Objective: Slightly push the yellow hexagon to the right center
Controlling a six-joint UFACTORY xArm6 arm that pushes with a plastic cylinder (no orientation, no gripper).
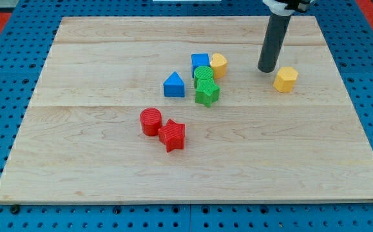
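Toward the view's upper right of the pale wooden board [96,161], my tip [266,69], a bare rod grasping nothing, sits just left of the yellow plastic hexagon block [286,78], apparently placed for a rightward nudge.

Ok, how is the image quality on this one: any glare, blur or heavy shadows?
Camera view: lighting is even and soft, with no glare on the wooden board. Blocks look sharp; the ridges on the red star are readable. Shadows are faint and short, as under the yellow hexagon. My tip is crisp, just left of the hexagon; the rod's top is cropped.
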